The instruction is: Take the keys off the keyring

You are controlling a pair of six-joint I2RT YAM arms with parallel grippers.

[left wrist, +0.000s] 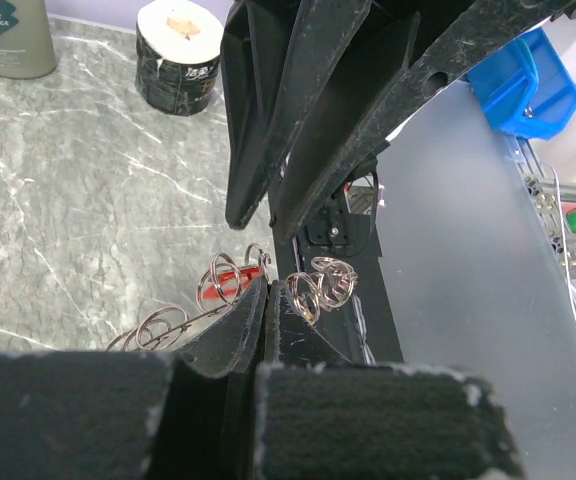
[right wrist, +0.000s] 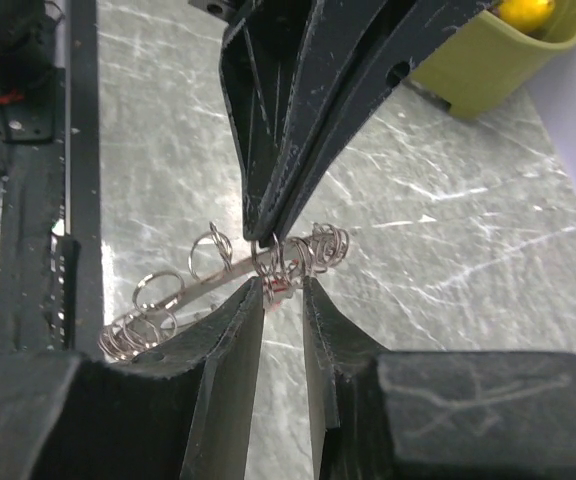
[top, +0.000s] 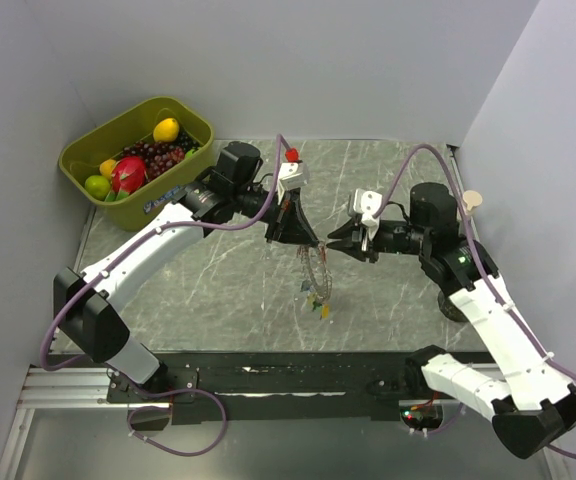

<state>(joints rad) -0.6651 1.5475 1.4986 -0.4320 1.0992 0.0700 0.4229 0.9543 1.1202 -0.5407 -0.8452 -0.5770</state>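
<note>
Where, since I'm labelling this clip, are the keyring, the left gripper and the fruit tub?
keyring (right wrist: pixel 318 250): right wrist view, on its bunched wire loops.
left gripper (left wrist: pixel 267 292): left wrist view, midway between its closed fingertips.
green fruit tub (top: pixel 118 128): top external view, on its back wall.

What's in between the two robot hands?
The keyring. The left gripper pinches its silvery rings right in front of the right gripper, whose jaws stand open. The right wrist view shows it.
</note>
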